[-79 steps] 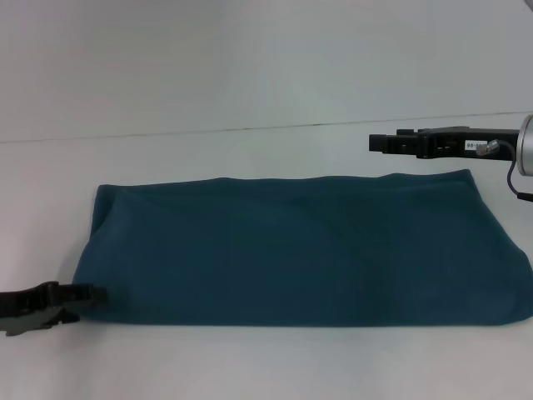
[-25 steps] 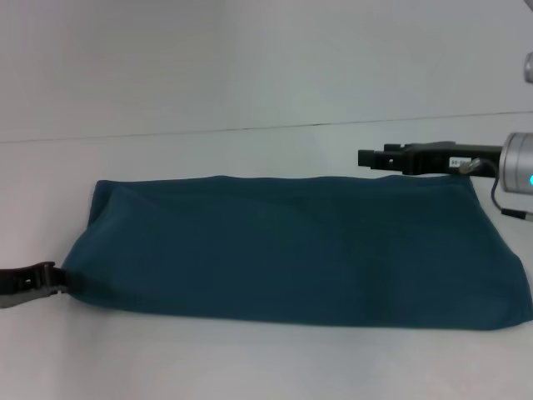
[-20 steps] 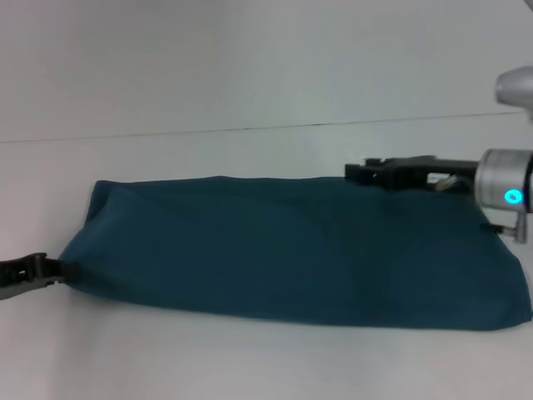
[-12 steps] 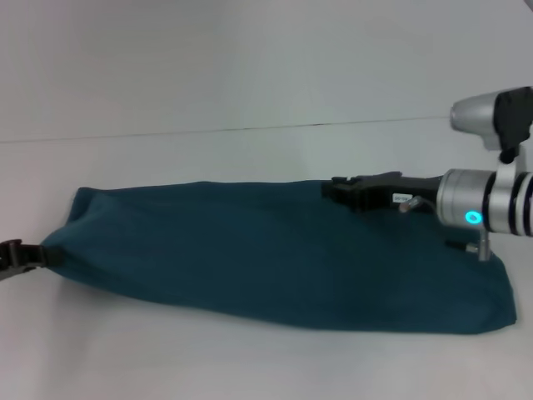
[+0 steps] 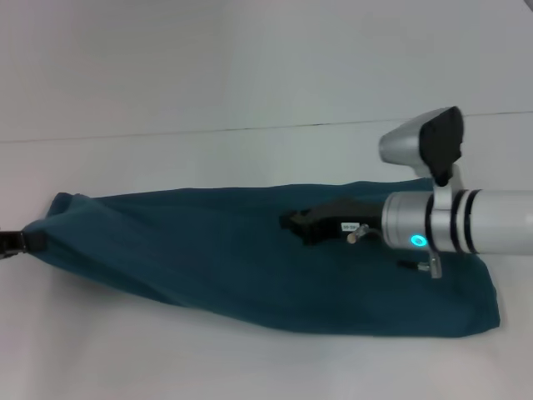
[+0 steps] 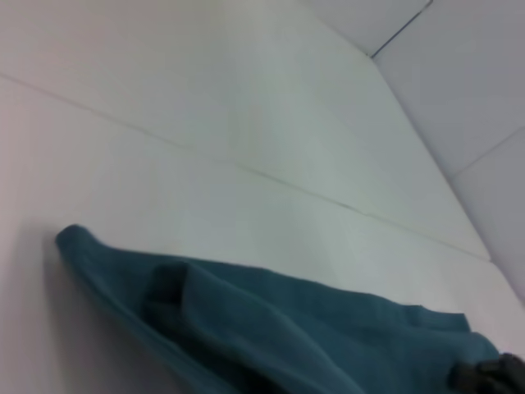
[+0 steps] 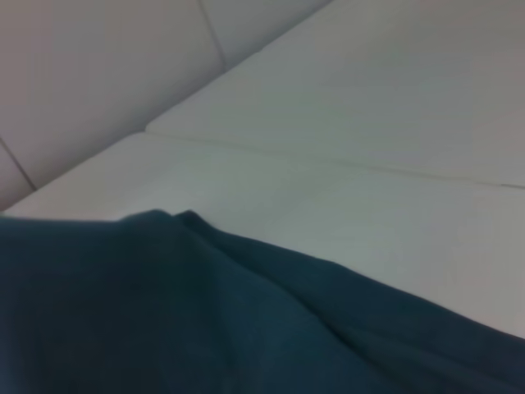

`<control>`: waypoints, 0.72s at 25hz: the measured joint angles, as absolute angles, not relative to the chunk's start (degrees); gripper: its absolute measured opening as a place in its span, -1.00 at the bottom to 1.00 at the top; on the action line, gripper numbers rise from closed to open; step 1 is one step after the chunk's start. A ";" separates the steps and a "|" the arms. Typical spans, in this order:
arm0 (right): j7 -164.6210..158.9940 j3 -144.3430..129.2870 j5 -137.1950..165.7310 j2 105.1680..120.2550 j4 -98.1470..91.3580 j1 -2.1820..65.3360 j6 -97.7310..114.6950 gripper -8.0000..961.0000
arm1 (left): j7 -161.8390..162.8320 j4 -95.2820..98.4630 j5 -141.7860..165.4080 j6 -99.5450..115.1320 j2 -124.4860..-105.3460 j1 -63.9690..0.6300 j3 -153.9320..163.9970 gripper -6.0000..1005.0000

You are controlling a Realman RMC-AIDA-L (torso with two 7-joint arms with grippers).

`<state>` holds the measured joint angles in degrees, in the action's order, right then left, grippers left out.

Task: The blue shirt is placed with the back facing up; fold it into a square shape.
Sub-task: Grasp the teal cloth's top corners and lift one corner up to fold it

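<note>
Blue shirt (image 5: 208,250): soft, limp, light, best gripped at edges; right gripper (image 5: 293,222) and left gripper (image 5: 10,242) touch cloth, both jaws nearly shut.

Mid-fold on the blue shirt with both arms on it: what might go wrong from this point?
1. The left hand sits at the very tip of the blue shirt, almost out of the head view; the corner may slip free, and you would hardly see it.
2. The right hand is over the shirt's middle and the cloth lies skewed on the table, so the fold may come out crooked rather than square.
</note>
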<state>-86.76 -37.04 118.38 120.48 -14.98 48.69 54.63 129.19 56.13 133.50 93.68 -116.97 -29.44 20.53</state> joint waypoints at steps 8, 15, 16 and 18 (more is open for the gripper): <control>-81.04 -37.20 118.30 120.86 -9.13 51.89 51.30 -0.99 | 128.99 57.71 130.59 96.61 -116.56 -29.57 19.97 -0.95; -77.26 -36.95 118.29 120.99 -5.49 53.79 49.60 -0.99 | 128.50 57.75 129.33 97.16 -116.27 -29.74 19.86 -0.95; -76.93 -37.05 118.29 121.04 -4.80 54.21 49.15 -0.99 | 128.46 57.75 129.02 97.30 -116.18 -29.78 19.86 -0.95; -75.82 -37.15 118.28 121.07 -3.41 55.06 48.50 -0.99 | 128.45 57.75 128.61 97.48 -116.06 -29.87 19.86 -0.95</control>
